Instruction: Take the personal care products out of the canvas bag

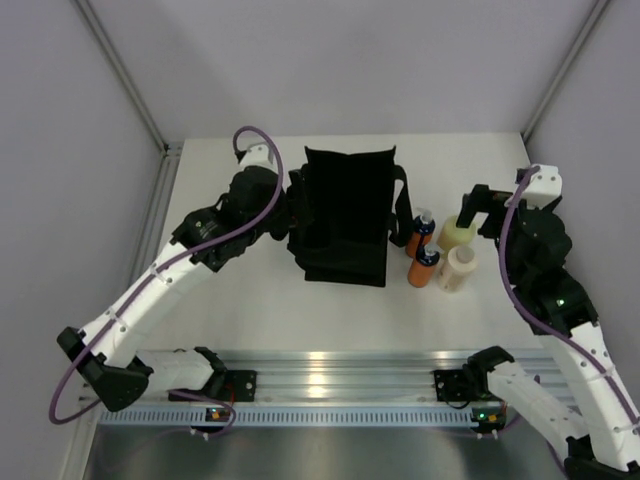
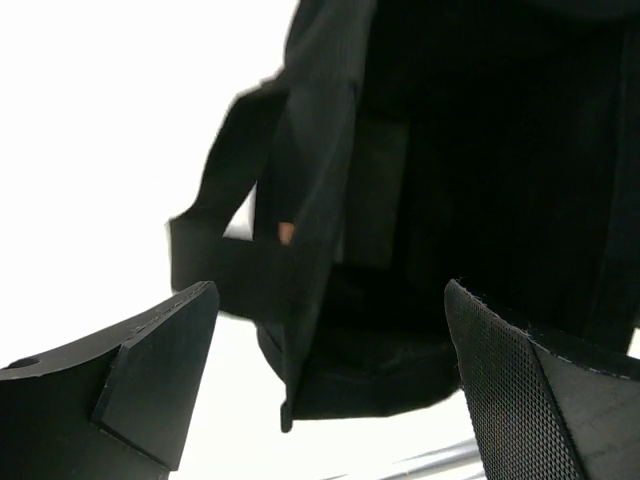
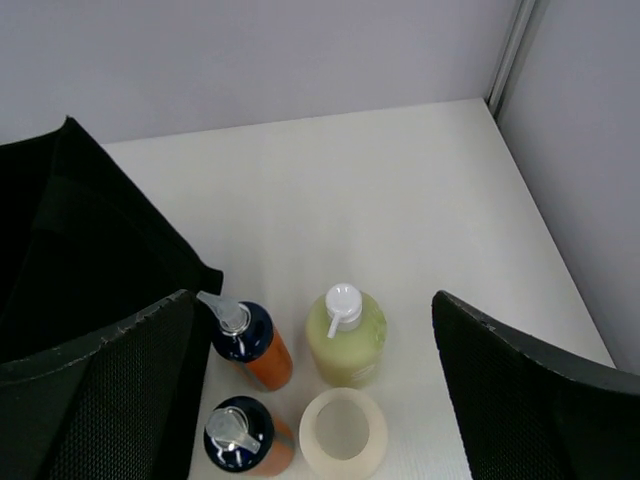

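Note:
The black canvas bag (image 1: 345, 215) stands open-topped on the white table (image 1: 250, 300). Right of it, outside the bag, stand the personal care products: two orange bottles (image 1: 420, 235) (image 1: 426, 268), a yellow-green bottle (image 1: 456, 232) and a beige cylinder (image 1: 458, 268). My left gripper (image 1: 291, 212) is open beside the bag's left wall; in the left wrist view the bag (image 2: 480, 150) and its strap (image 2: 225, 265) fill the space ahead of the gripper (image 2: 330, 300). My right gripper (image 1: 482, 208) hangs open above the bottles (image 3: 255, 345) (image 3: 345, 330) (image 3: 343, 432), gripping nothing.
An aluminium rail (image 1: 320, 365) carries both arm bases along the near edge. Grey walls enclose the table on the left, back and right. The bag's corner (image 3: 70, 240) lies left of the bottle group.

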